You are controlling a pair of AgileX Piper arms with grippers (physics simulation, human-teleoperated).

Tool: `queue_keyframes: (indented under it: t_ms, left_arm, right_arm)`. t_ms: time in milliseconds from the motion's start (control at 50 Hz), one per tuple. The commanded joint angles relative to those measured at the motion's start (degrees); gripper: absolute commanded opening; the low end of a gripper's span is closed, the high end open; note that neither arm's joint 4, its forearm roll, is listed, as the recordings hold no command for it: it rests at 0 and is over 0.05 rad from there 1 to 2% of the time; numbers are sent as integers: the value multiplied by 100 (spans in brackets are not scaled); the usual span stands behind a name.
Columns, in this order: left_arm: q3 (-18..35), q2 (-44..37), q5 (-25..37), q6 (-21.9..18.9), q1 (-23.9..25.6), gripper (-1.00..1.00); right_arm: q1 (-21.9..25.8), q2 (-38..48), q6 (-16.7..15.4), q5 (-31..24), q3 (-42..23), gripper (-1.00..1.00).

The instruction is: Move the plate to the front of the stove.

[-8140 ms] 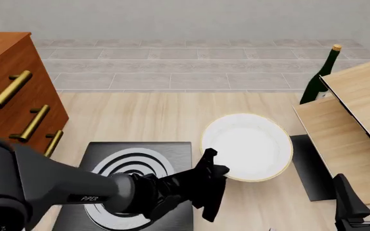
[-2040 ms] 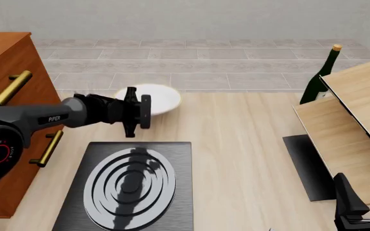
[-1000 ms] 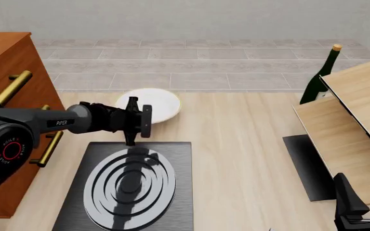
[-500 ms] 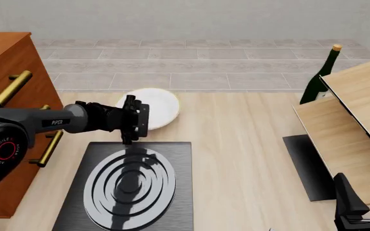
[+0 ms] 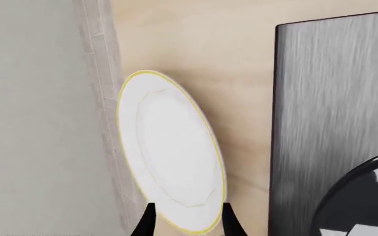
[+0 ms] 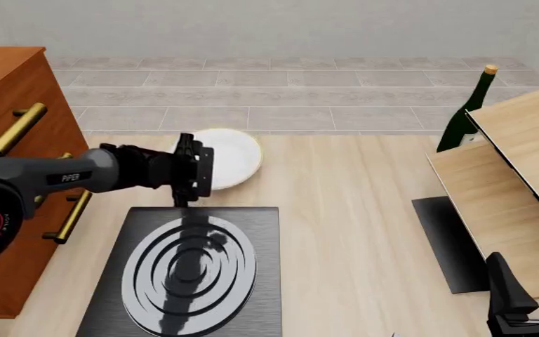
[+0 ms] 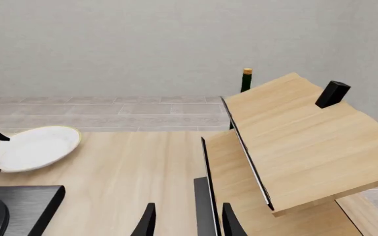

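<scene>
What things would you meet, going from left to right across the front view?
Brown wooden drawer cabinet with brass handles → left pincer → round white gold-rimmed plate → flat black mat → dark green wine bottle.

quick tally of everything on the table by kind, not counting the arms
plate: 1
stove: 1
bottle: 1
black mat: 1
wooden shelf: 1
drawer cabinet: 1
total: 6
</scene>
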State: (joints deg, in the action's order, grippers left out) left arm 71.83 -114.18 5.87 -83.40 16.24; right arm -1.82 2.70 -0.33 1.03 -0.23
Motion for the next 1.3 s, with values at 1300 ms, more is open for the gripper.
queue_keyframes:
  t_ms: [1300]
  left_arm:
    - [483, 949, -123, 315, 317, 100]
  right_arm:
    - [3, -10, 29, -5, 0, 100]
